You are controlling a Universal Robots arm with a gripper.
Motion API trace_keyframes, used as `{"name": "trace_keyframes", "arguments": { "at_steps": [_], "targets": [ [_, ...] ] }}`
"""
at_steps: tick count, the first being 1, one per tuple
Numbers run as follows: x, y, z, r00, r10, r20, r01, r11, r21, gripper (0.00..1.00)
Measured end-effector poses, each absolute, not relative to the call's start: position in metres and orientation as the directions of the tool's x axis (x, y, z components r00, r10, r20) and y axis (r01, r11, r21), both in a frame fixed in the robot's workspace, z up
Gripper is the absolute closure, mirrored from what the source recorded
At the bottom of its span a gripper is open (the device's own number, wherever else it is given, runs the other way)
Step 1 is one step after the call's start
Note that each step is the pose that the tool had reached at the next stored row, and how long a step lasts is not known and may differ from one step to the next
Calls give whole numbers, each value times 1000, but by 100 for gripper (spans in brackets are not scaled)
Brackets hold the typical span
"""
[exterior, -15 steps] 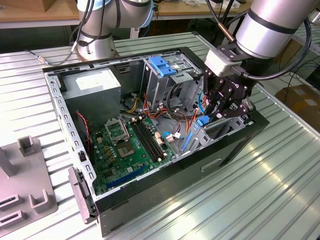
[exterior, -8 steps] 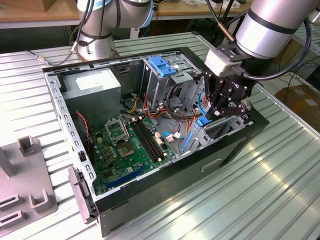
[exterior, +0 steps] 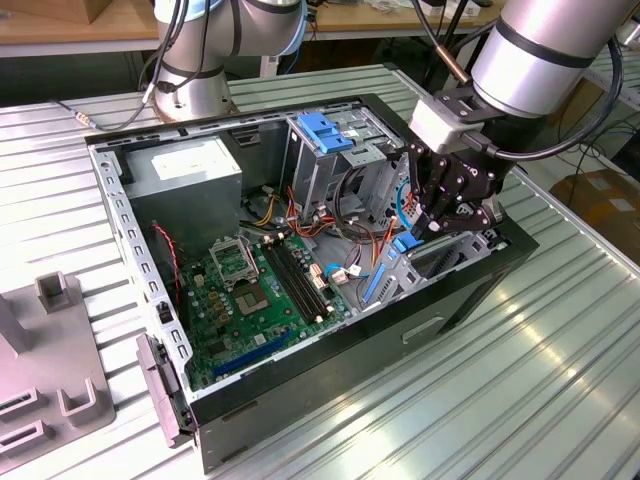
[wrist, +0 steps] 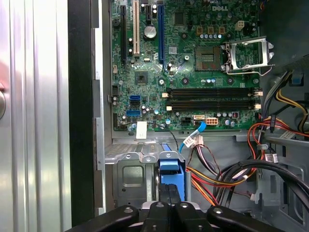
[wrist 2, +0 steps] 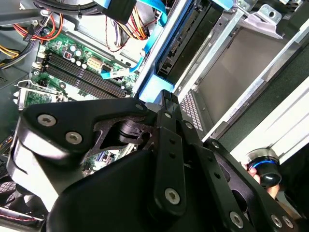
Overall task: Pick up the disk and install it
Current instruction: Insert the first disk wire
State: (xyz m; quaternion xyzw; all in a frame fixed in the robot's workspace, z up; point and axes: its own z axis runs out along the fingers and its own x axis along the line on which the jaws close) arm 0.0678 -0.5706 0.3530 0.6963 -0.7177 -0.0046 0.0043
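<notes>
Presently, gripper [exterior: 426, 234]: fingers drawn together, tips against the blue bracket end of the disk [wrist: 171, 170]; whether they pinch it cannot be told. Disk location: edge-on in the metal drive bay [wrist: 125, 175] at the front of the open computer case [exterior: 330, 400], beside the motherboard [wrist: 193, 72]. Case rests on slatted table [exterior: 520, 380].

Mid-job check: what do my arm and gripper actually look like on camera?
The arm is a thick silver-grey tube with a black band, and black cables loop beside it. A pale grey block sits at the wrist. The gripper is matt black, built of jointed links dotted with silver screw heads, as both wrist views show.
</notes>
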Motion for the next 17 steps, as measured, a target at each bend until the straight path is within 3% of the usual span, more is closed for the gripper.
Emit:
{"name": "trace_keyframes", "arguments": {
  "at_steps": [17],
  "targets": [
    [92, -571, 365, -30, -999, 12, -999, 30, 12, 88]
  ]
}}
